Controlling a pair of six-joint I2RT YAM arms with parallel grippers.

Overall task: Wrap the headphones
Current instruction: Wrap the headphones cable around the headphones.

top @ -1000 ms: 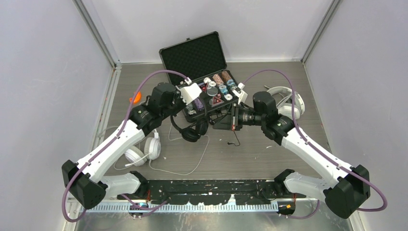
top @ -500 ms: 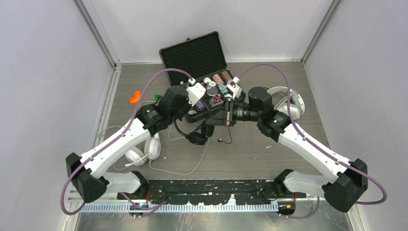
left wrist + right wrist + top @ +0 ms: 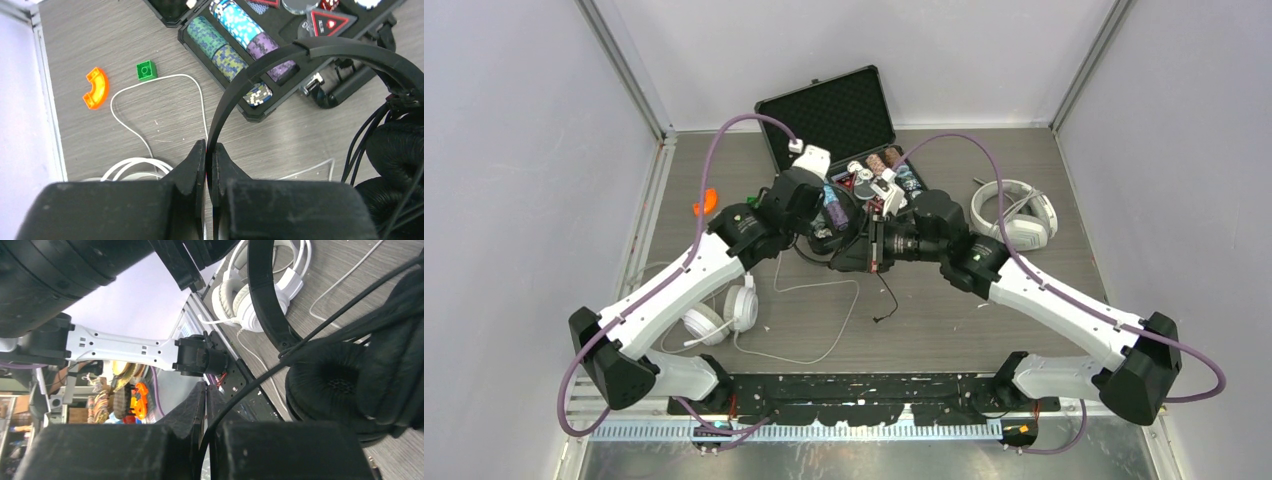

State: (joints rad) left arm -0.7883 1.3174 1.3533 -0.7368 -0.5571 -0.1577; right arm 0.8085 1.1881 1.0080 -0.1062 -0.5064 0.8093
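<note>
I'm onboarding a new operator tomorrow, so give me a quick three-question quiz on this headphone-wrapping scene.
1. True or false: the left pincer is clamped on the headband of the black headphones.
2. What lies near the orange curved piece? A: a green brick. B: a red ball. C: a blue cup.
3. Fill in: the right pincer pinches the headphones' black ____.
Key: 1 true; 2 A; 3 cord.

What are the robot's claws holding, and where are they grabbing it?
The left claw pinches the black headphones by their headband; the right claw pinches their cord.
</note>
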